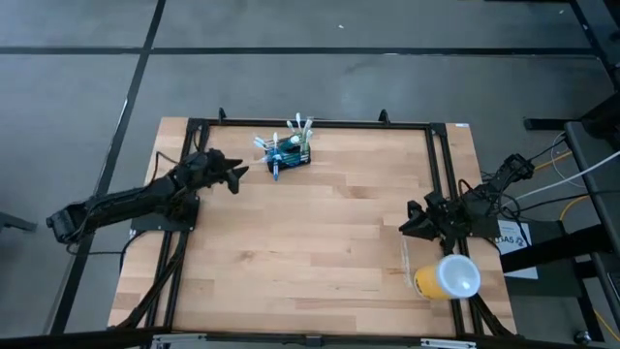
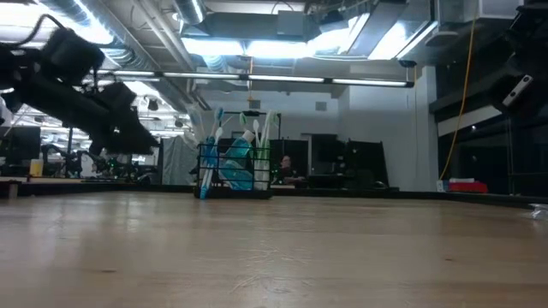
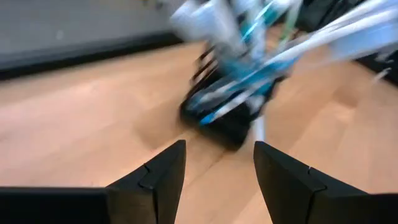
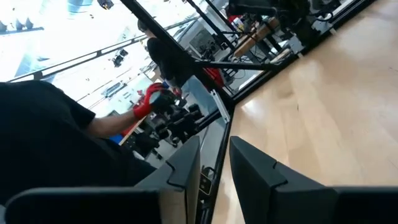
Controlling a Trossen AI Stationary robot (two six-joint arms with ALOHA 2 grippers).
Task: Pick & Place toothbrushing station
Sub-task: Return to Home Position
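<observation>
The toothbrushing station (image 1: 289,153) is a low black wire-mesh holder with several toothbrushes and a blue-green tube sticking up out of it. Its base rests on the wooden table near the far edge, left of the middle; the low view shows the station (image 2: 237,167) upright. My left gripper (image 1: 238,174) is open just left of the station, pointing at it; in the left wrist view the station (image 3: 230,118) lies ahead of the open gripper (image 3: 217,155), apart from its fingers. My right gripper (image 1: 407,225) waits at the table's right side, and its own view shows this gripper (image 4: 214,155) mostly closed and empty.
A yellow cup with a white round lid (image 1: 448,277) sits at the near right corner, close to my right arm. A black frame rail (image 1: 320,124) runs along the table's far edge and sides. Bare wood (image 1: 320,233) spreads across the table's middle.
</observation>
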